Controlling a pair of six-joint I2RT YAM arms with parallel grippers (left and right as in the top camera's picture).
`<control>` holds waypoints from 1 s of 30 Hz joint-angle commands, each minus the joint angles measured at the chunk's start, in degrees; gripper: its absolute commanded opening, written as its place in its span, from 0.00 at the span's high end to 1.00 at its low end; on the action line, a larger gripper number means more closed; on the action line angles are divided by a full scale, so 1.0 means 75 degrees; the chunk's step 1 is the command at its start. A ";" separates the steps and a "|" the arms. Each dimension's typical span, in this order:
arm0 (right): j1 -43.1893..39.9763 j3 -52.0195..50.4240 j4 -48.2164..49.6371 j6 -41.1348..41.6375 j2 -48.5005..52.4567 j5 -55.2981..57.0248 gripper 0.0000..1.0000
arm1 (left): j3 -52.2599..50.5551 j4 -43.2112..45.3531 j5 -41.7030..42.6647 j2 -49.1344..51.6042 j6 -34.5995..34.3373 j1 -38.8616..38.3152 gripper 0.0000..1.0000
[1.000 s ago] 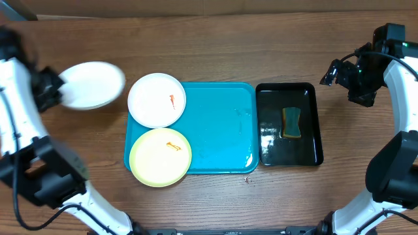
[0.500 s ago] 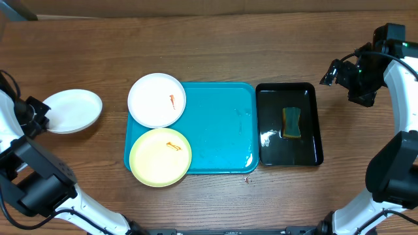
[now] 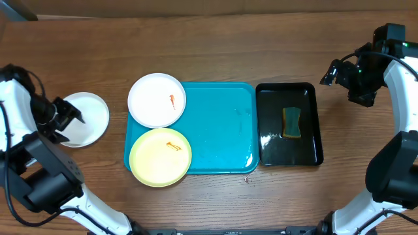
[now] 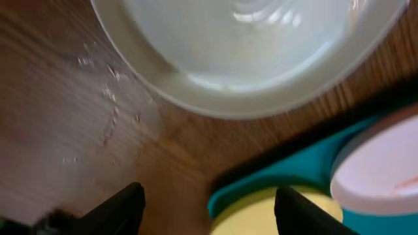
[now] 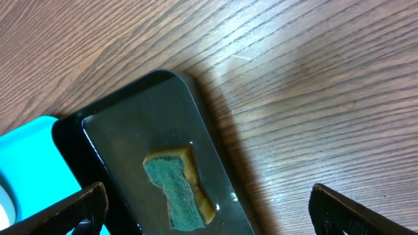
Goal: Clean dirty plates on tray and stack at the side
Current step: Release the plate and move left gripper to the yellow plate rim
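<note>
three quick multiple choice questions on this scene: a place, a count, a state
1. State of the left gripper? A) open, empty B) shut, empty C) shut on a cup
2. How many plates on the turquoise tray? A) one B) two C) three
3. Where is the sponge? A) black tray B) turquoise tray C) a bowl

1 A, fingers apart, nothing between; 2 B, a white plate and a yellow plate, the third plate beside the tray; 3 A, it lies in the black tray.
</note>
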 commanded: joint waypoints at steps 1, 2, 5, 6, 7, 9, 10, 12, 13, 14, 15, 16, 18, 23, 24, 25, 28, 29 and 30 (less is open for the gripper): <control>-0.0015 0.0058 0.0020 -0.0006 -0.0125 -0.0003 0.00 | 0.0102 -0.0551 0.0204 -0.1003 0.0230 -0.0420 0.39; -0.0015 0.0058 0.0020 -0.0006 -0.0125 -0.0003 0.00 | 0.0093 -0.0790 0.0204 -0.1224 0.0230 -0.0597 0.40; -0.0015 0.0058 0.0020 -0.0006 -0.0125 -0.0003 0.00 | -0.0085 -0.1192 -0.0131 -0.1853 0.0210 -0.1224 0.42; -0.0015 0.0058 0.0020 -0.0006 -0.0125 -0.0003 0.00 | -0.0224 -0.1218 -0.0321 -0.2090 0.0099 -0.1463 0.42; -0.0015 0.0058 0.0020 -0.0006 -0.0125 -0.0003 0.00 | -0.0417 -0.1192 -0.0466 -0.2334 -0.0055 -0.1716 0.42; -0.0015 0.0058 0.0020 -0.0006 -0.0125 -0.0003 0.00 | -0.0950 -0.1023 -0.0726 -0.2862 -0.0364 -0.2259 0.41; -0.0015 0.0058 0.0020 -0.0006 -0.0125 -0.0003 0.00 | -0.1241 -0.0918 -0.0845 -0.3092 -0.0510 -0.2486 0.40; -0.0015 0.0058 0.0020 -0.0006 -0.0125 -0.0003 0.00 | -0.1938 -0.0656 -0.1102 -0.3535 -0.0807 -0.2908 0.38; -0.0015 0.0058 0.0020 -0.0006 -0.0125 -0.0003 0.00 | -0.2282 -0.0513 -0.1209 -0.3704 -0.0933 -0.3075 0.37; -0.0015 0.0058 0.0020 -0.0006 -0.0125 -0.0003 0.00 | -0.2634 -0.0356 -0.1294 -0.3856 -0.1061 -0.3217 0.36; -0.0015 0.0058 0.0020 -0.0006 -0.0125 -0.0003 0.00 | -0.2996 -0.0178 -0.1343 -0.3984 -0.1180 -0.3337 0.36; -0.0015 0.0058 0.0020 -0.0006 -0.0125 -0.0003 0.00 | -0.3413 0.0058 -0.1361 -0.4097 -0.1259 -0.3436 0.35; -0.0015 0.0058 0.0020 -0.0006 -0.0125 -0.0003 0.00 | -0.4106 0.0536 -0.1367 -0.4199 -0.1332 -0.3506 0.32; -0.0015 0.0058 0.0020 -0.0006 -0.0125 -0.0003 0.00 | -0.5616 0.1769 -0.1338 -0.4199 -0.1495 -0.3491 0.34; -0.0015 0.0058 0.0020 -0.0006 -0.0125 -0.0003 0.00 | -0.5834 0.1964 -0.1332 -0.4199 -0.1498 -0.3491 0.34; -0.0015 0.0058 0.0020 -0.0006 -0.0125 -0.0003 0.00 | -0.6024 0.2130 -0.1297 -0.4199 -0.1495 -0.3491 0.36; -0.0015 0.0058 0.0020 -0.0006 -0.0125 -0.0003 0.00 | -0.6417 0.2442 -0.1276 -0.4199 -0.1492 -0.3491 0.41; -0.0015 0.0058 0.0020 -0.0006 -0.0125 -0.0003 0.00 | -0.6516 0.2527 -0.1276 -0.4199 -0.1492 -0.3491 0.43; -0.0015 0.0058 0.0020 -0.0006 -0.0125 -0.0003 0.00 | -0.6618 0.2608 -0.1279 -0.4199 -0.1489 -0.3491 0.44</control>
